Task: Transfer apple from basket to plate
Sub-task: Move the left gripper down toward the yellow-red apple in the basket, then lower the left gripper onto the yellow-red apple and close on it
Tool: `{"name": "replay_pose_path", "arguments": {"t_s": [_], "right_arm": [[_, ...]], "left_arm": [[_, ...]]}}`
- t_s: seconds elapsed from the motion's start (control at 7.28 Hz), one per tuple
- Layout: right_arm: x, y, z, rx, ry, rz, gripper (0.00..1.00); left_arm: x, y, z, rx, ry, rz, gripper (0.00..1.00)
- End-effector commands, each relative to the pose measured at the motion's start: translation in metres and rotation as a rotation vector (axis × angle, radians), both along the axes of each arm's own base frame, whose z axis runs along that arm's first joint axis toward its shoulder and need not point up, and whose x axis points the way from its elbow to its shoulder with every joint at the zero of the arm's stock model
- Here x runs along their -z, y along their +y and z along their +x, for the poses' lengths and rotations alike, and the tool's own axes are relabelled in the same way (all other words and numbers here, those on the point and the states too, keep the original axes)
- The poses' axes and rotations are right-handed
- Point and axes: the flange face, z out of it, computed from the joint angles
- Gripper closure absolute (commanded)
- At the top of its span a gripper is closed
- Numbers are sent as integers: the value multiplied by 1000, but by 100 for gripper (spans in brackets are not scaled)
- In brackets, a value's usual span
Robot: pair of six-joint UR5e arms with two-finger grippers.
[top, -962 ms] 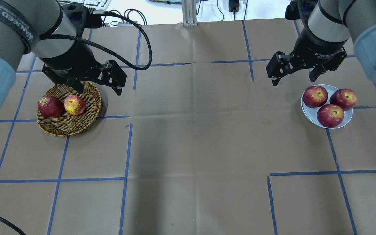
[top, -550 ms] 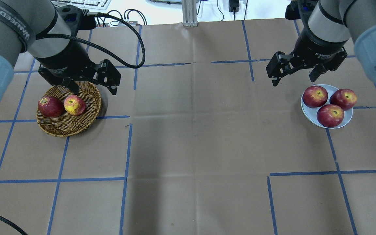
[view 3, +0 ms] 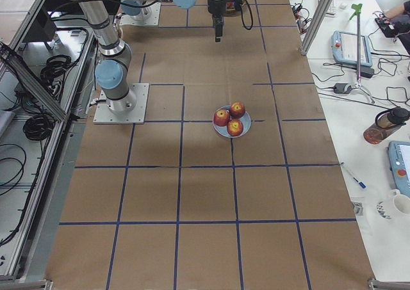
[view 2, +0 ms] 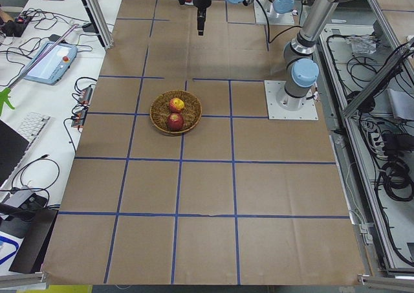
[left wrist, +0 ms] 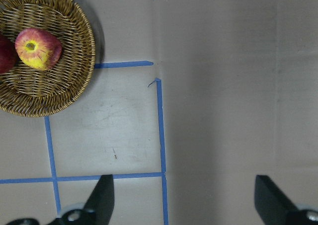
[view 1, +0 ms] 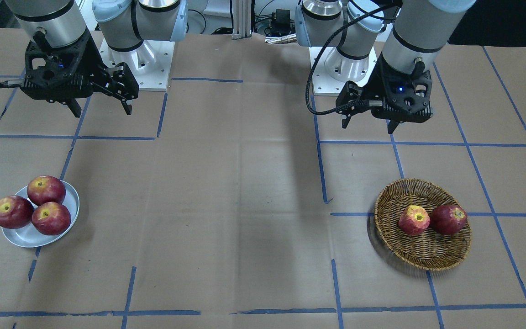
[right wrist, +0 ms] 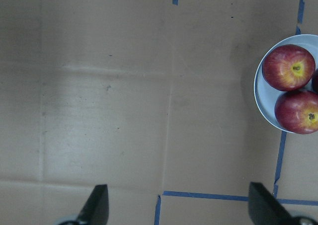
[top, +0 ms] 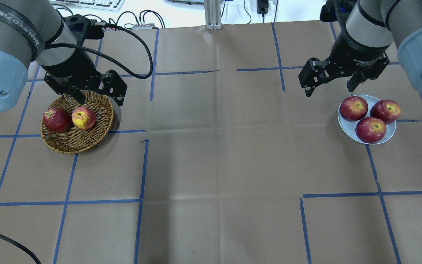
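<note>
The apple (top: 84, 118), streaky red-orange with a yellow-green stem patch, lies in the wicker basket (top: 72, 142) at the table's left, touching a darker red apple (top: 56, 119). It also shows in the front view (view 1: 414, 220) and the left wrist view (left wrist: 38, 48). My left gripper (top: 101, 99) is open and empty, raised to the right of the basket. The white plate (top: 345, 127) at the right holds three dark red apples. My right gripper (top: 329, 91) is open and empty, raised to the left of the plate.
The table is covered in brown paper marked with a blue tape grid. A black cable (top: 137, 55) loops off the left wrist. A metal post (top: 213, 14) stands at the far edge.
My left gripper has shifted left, closer to the basket. The right arm, the apples, the basket and the plate have not moved.
</note>
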Motion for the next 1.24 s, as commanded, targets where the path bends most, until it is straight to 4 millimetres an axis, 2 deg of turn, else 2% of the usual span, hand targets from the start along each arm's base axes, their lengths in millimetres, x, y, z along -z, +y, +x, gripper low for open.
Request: {"name": "replay_pose_path", "arguments": {"t_s": [0.0,0.14,0.41,0.69,0.82,1.1], "right_arm": [[0,0,0,0,-1,1,0],[1,0,0,0,-1,3,0],[0,1,0,0,-2,1,0],[1,0,0,0,-2,3,0],[0,1,0,0,-4,1,0],[0,1,0,0,-2,1,0]], "left_arm": [[56,-34,46,74,-17,-56,1],[85,-42,81,57,-15,-33,1],[126,-68,126,142,-33,-54,1],[162,-90,142,289,-40,-47,1],[177,-91,144,305,-33,-24,1],[192,-90,151,351,-61,14,1]]}}
